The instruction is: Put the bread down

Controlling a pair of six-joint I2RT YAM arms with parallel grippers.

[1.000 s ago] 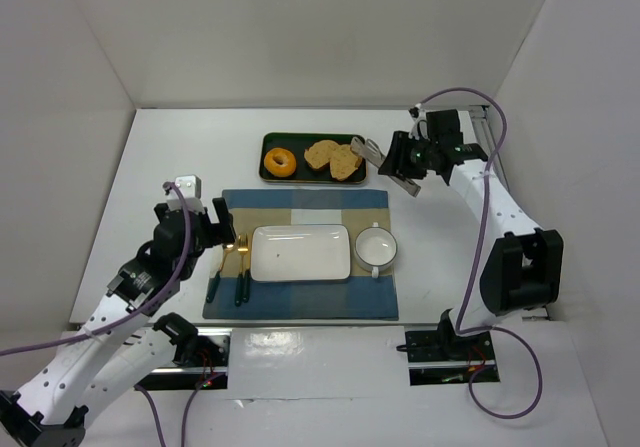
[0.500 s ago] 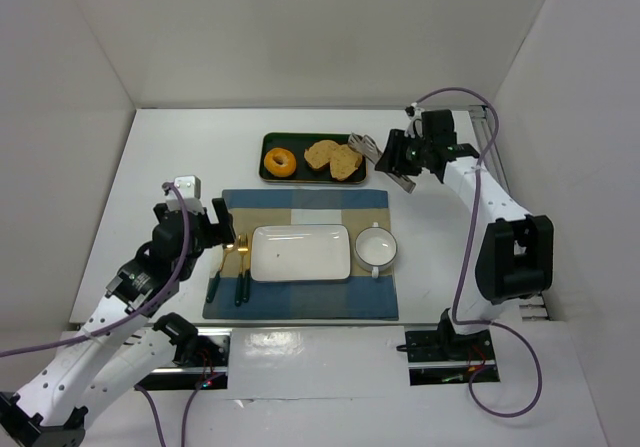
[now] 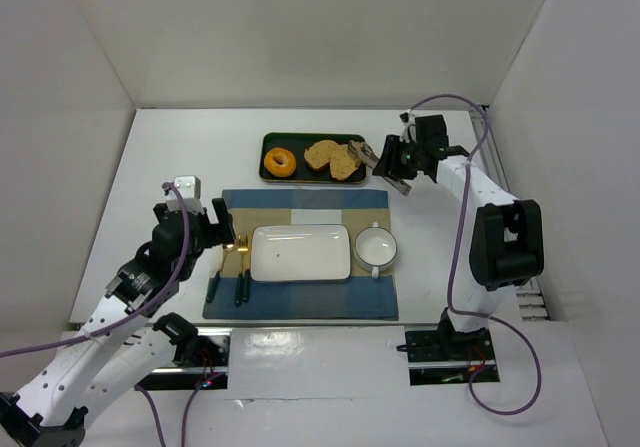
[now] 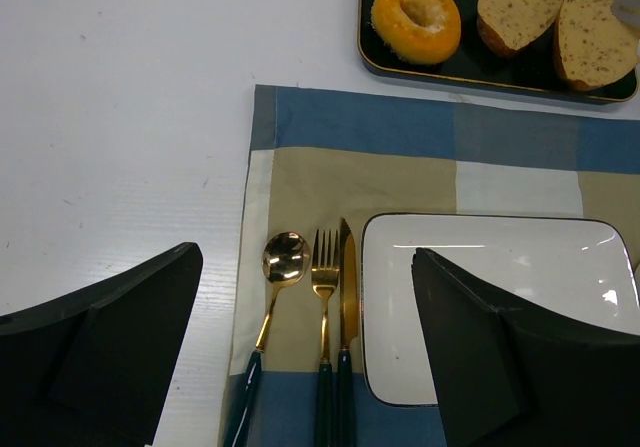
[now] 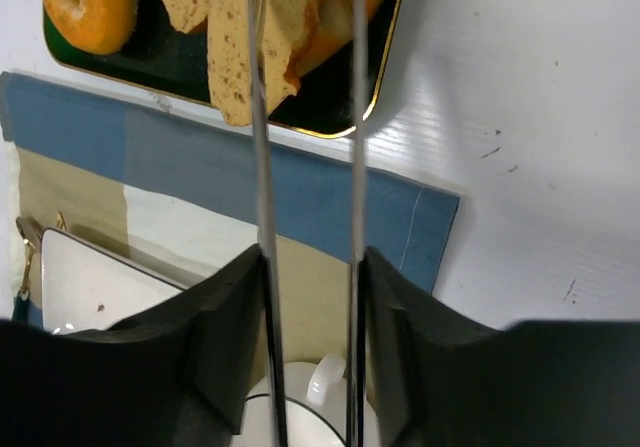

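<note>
The right tool (image 5: 310, 267), pinching tongs (image 5: 260, 167), straddles the bread (image 5: 235, 67) on the tray (image 5: 330, 102); next, I'd say, squeeze and lift.

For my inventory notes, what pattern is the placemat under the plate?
The placemat has broad blue, tan and white checks, clearest in the left wrist view.
</note>
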